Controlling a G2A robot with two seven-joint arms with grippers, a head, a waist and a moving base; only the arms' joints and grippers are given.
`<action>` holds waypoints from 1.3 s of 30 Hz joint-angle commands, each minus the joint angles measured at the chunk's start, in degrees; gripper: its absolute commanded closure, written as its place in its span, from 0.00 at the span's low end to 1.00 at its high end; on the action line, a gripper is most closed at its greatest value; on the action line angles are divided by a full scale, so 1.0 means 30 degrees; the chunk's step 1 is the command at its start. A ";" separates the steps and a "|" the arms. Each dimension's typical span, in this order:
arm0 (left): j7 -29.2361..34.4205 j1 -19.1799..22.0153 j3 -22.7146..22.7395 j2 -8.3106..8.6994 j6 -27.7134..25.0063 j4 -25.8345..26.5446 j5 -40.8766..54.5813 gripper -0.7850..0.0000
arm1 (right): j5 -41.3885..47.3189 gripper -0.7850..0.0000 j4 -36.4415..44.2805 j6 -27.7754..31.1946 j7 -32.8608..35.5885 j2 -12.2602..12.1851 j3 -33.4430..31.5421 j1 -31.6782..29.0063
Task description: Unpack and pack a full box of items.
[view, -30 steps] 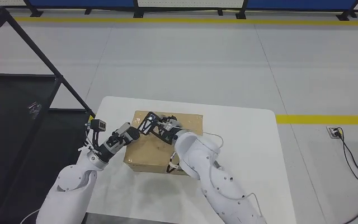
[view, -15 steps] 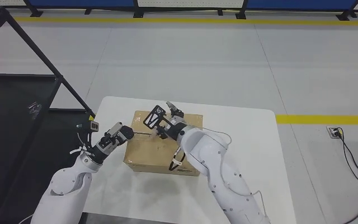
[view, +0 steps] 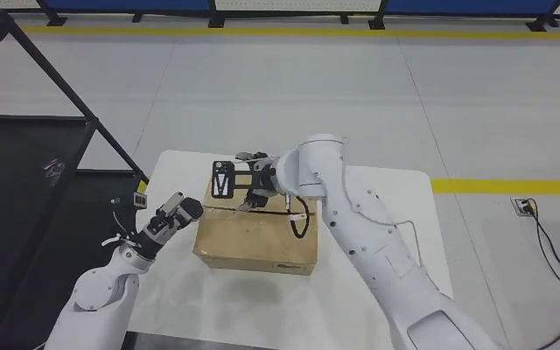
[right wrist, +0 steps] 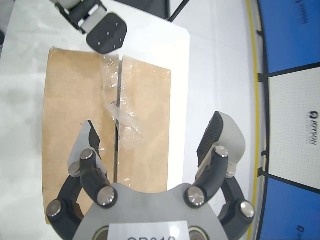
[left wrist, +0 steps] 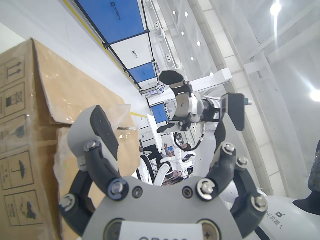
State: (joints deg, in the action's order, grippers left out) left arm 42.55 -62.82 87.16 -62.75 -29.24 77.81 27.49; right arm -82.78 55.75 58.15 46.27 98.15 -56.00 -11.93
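Note:
A brown cardboard box (view: 254, 234) stands on the white table (view: 385, 262), its top flaps shut along a middle seam. Clear tape (right wrist: 120, 116) lies torn and crumpled along that seam. My right gripper (view: 246, 181) hangs open above the box's far-left part, nothing between its fingers (right wrist: 212, 131), looking down on the box (right wrist: 72, 96). My left gripper (view: 179, 210) is open and empty at the box's left side, close to the seam's end. From the left wrist, the box (left wrist: 37, 101) is beside my left gripper (left wrist: 162, 136), and the right gripper (left wrist: 183, 103) is higher, farther off.
A black metal frame (view: 61, 96) and dark panel stand off the table's left edge. The table surface right of and in front of the box is bare. Grey floor with a yellow line (view: 494, 186) lies beyond.
Both grippers were together at the box's top left. The right arm has risen and swung up over the box; the left gripper has drawn back to the box's left side.

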 commanded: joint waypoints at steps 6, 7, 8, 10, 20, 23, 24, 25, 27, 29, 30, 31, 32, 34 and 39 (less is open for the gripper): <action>-0.0062 -0.0637 0.0675 0.0098 0.0028 0.0214 0.0367 0.00 | 0.0244 0.00 -0.3695 -0.0091 0.0045 0.0728 0.2424 0.2465; -0.0070 -0.0662 0.0711 0.0103 0.0045 0.0226 0.0391 0.00 | 0.0244 0.00 -0.3695 -0.0091 0.0045 0.0728 0.2424 0.2465; -0.0064 -0.0677 0.0726 0.0106 0.0058 0.0247 0.0396 0.00 | 0.0244 0.00 -0.3695 -0.0091 0.0045 0.0728 0.2424 0.2465; -0.0086 -0.0665 0.0742 0.0111 0.0100 0.0244 0.0376 0.00 | 0.0244 0.00 -0.3695 -0.0091 0.0045 0.0728 0.2424 0.2465; -0.0143 -0.0478 0.0609 0.0086 0.0109 0.0161 0.0448 0.00 | -0.2186 0.10 -0.2471 -0.0881 -0.1088 0.0835 0.4256 0.1238; -0.0099 -0.0495 0.0641 0.0094 0.0081 0.0114 0.0445 0.00 | -0.2499 0.49 -0.2734 -0.1250 -0.0961 0.1012 0.4749 0.1289; -0.0098 -0.0496 0.0646 0.0096 0.0082 0.0113 0.0440 0.00 | -0.2631 0.51 -0.2812 -0.1454 -0.0943 0.1071 0.4893 0.1326; -0.0094 -0.0499 0.0652 0.0097 0.0080 0.0110 0.0441 0.00 | -0.2694 0.53 -0.2872 -0.1621 -0.1001 0.1133 0.5017 0.1352; -0.0070 -0.0500 0.0651 0.0097 0.0061 0.0109 0.0487 0.00 | -0.2876 0.57 -0.3044 -0.1893 -0.1020 0.1238 0.5224 0.1474; -0.0050 -0.0491 0.0656 0.0098 0.0055 0.0095 0.0503 0.00 | -0.2942 0.64 -0.3280 -0.1930 -0.0995 0.1344 0.5418 0.1571; -0.0011 -0.0484 0.0653 0.0101 0.0054 0.0095 0.0494 0.00 | -0.2953 0.65 -0.3436 -0.1905 -0.0863 0.1404 0.5510 0.1655; 0.0007 -0.0475 0.0654 0.0101 0.0050 0.0090 0.0513 0.00 | -0.2904 0.67 -0.3578 -0.1868 -0.0744 0.1475 0.5600 0.1722; 0.0028 -0.0468 0.0654 0.0101 0.0042 0.0083 0.0548 0.00 | -0.2810 0.68 -0.3758 -0.1786 -0.0592 0.1547 0.5676 0.1796; 0.0045 -0.0453 0.0664 0.0103 -0.0004 0.0062 0.0547 0.00 | -0.2522 0.70 -0.4168 -0.1615 -0.0114 0.1716 0.5816 0.1963; 0.0070 -0.0429 0.0666 0.0107 -0.0016 0.0025 0.0561 0.00 | -0.1589 0.71 -0.4851 -0.1315 0.0477 0.2134 0.6011 0.2420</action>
State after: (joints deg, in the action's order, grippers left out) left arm 42.75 -64.12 89.16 -62.43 -29.28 77.90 29.16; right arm -87.93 41.49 54.17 47.59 104.37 -38.05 -4.94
